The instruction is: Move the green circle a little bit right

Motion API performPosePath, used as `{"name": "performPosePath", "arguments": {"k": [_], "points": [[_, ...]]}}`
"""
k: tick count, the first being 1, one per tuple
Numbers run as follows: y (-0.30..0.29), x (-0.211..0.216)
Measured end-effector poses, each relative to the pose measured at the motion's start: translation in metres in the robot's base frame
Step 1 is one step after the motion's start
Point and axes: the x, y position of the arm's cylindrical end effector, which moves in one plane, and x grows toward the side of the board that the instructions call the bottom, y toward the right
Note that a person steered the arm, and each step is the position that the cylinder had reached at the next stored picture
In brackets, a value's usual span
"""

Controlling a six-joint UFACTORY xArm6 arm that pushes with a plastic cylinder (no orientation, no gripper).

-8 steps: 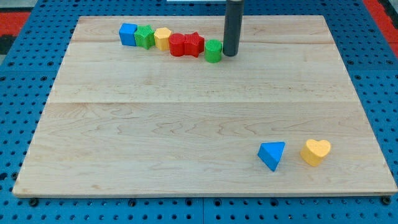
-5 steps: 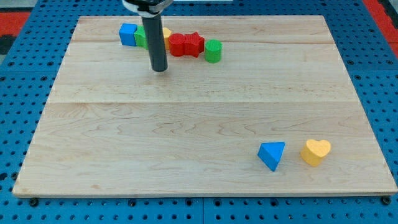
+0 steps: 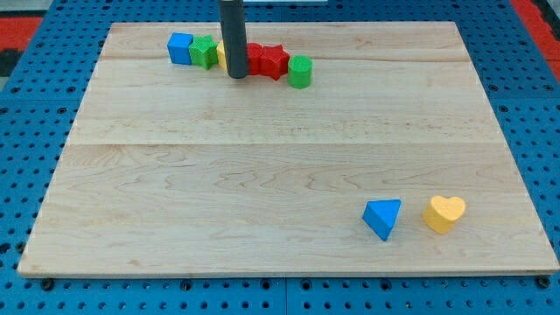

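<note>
The green circle (image 3: 300,71) is a short green cylinder at the right end of a row of blocks near the view's top. My tip (image 3: 237,76) rests on the board to its left, just in front of the row, between the yellow block and the red block. The rod hides most of the yellow block (image 3: 220,56) and part of a red block (image 3: 255,59). A red star (image 3: 273,60) sits between that red block and the green circle.
The row also holds a blue cube (image 3: 180,47) and a green block (image 3: 205,52) at its left end. A blue triangle (image 3: 383,218) and a yellow heart (image 3: 444,213) lie at the view's bottom right on the wooden board (image 3: 280,175).
My tip went from right of the green circle to the left, below the row, then moved up and right to the front of the row. The red block and the red star have moved slightly right; the other blocks have not visibly moved.
</note>
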Motion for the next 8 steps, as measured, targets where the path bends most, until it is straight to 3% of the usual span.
{"name": "performPosePath", "arguments": {"k": [1,5,8], "points": [[0.015,0.024],[0.089,0.017],[0.092,0.024]]}}
